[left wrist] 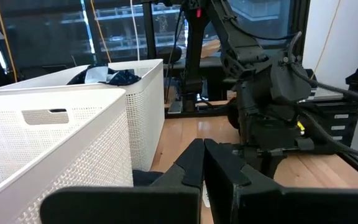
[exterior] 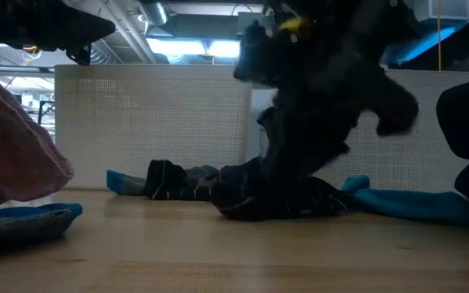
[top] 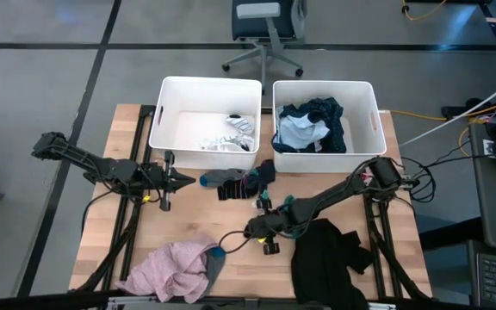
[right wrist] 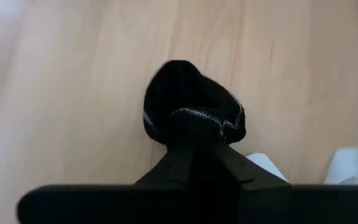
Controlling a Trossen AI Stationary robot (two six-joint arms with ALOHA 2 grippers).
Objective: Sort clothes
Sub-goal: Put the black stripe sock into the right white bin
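Note:
My right gripper (top: 252,229) reaches over the table's near middle and is shut on a black sock with a thin pale stripe (right wrist: 191,93). My left gripper (top: 183,179) is shut and empty, pointing at a heap of dark socks (top: 239,182) that lies on the table in front of the tubs. A pink garment (top: 179,267) lies at the near left. A black garment (top: 325,258) lies at the near right. The left white tub (top: 164,120) holds white and striped cloth. The right white tub (top: 375,120) holds navy and light blue clothes. My right gripper pinches a bunched part of the black sock (right wrist: 194,118) between its two fingers. The fingers come from above, slanting down toward the table's left. The sock bulges past the fingertips. I cannot tell whether any of it rests on the table.
Both tubs stand side by side along the table's far edge. A teal cloth (top: 218,252) lies beside the pink garment. Bare wood shows between the sock heap and the pink garment (top: 188,215).

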